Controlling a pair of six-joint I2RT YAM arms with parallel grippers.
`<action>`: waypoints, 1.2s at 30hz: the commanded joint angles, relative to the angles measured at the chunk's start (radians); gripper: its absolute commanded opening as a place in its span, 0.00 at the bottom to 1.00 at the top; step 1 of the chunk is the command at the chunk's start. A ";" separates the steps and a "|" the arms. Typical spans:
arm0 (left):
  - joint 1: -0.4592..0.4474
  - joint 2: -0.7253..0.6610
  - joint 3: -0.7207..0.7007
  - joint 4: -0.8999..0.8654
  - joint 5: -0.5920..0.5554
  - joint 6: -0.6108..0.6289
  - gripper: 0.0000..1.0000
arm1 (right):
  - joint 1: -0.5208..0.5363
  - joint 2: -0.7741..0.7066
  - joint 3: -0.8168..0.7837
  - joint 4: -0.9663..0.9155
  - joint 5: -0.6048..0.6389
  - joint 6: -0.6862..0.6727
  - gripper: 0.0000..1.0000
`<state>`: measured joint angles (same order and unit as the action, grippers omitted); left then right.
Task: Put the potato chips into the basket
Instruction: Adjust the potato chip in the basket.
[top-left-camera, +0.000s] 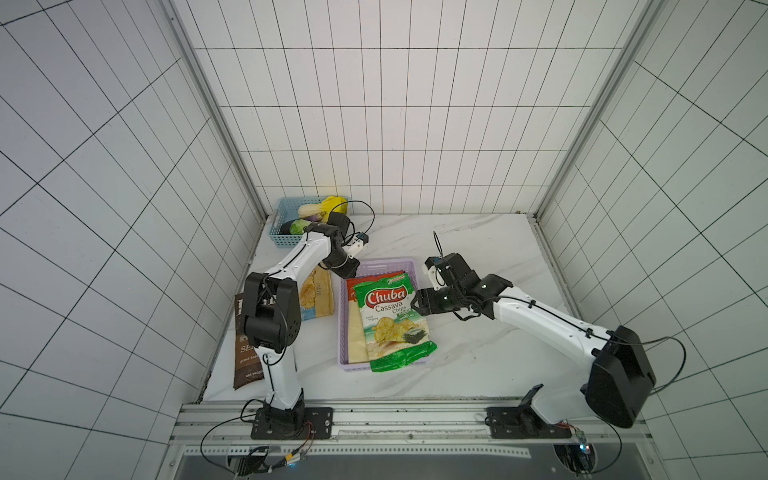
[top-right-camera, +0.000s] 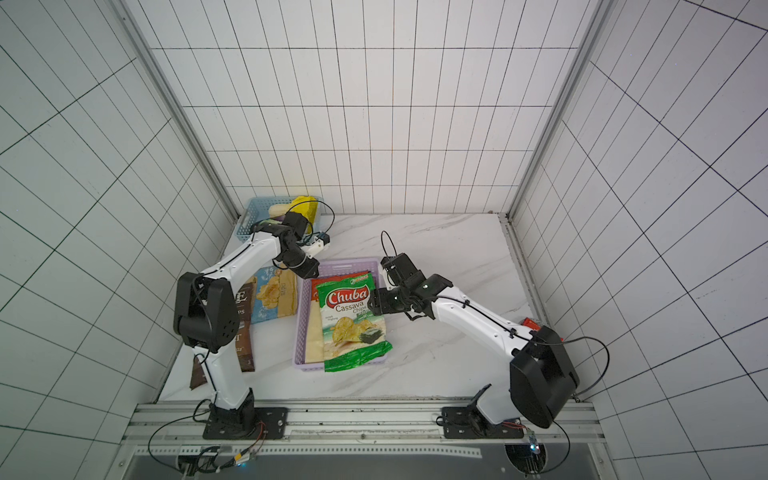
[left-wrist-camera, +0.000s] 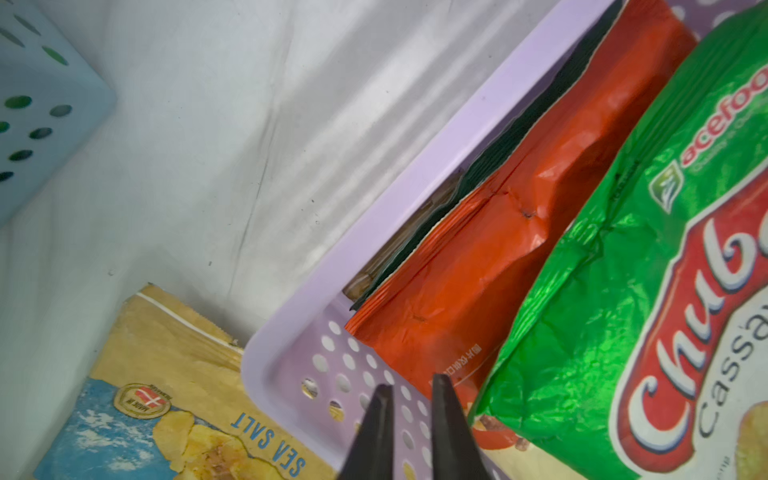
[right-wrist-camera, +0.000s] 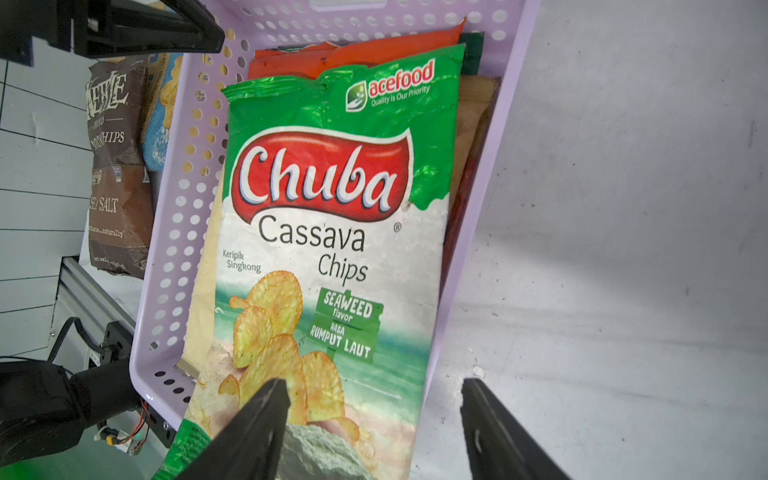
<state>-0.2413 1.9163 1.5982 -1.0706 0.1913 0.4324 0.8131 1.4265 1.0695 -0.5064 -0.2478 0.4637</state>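
At centre of both top views, the crinkled green Chuba bag (top-left-camera: 392, 322) lay skewed in the shallow lilac perforated basket (top-left-camera: 388, 264), lower corner overhanging. The right tool (right-wrist-camera: 374, 384) and left tool (left-wrist-camera: 409, 384) stood parted, empty. The next move likely called for bringing both tools to the Chuba bag in the basket to adjust it.

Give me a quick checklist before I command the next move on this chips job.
1. Left tool empty: ok, jaws barely apart, nothing between.
2. Right tool empty: ok, jaws wide at the Chuba bag edge.
3. Chuba bag fully inside the basket: not ok, its near end overhangs the rim.
4. All chips in: not ok, sea salt bag and Kettle bag lie on the table outside.
5. Basket depth left: cannot tell.
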 joint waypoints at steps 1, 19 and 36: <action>-0.004 -0.032 -0.019 -0.031 0.054 0.018 0.32 | 0.020 -0.047 -0.043 -0.058 -0.041 -0.005 0.68; 0.000 0.058 0.007 -0.150 0.191 0.077 0.43 | 0.098 -0.115 -0.137 -0.067 -0.059 0.054 0.64; 0.039 0.113 0.046 -0.167 0.313 0.023 0.48 | 0.098 -0.115 -0.128 -0.076 -0.024 0.051 0.64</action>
<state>-0.2043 2.0026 1.6272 -1.2297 0.4438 0.4618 0.9035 1.3163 0.9627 -0.5739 -0.2943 0.5098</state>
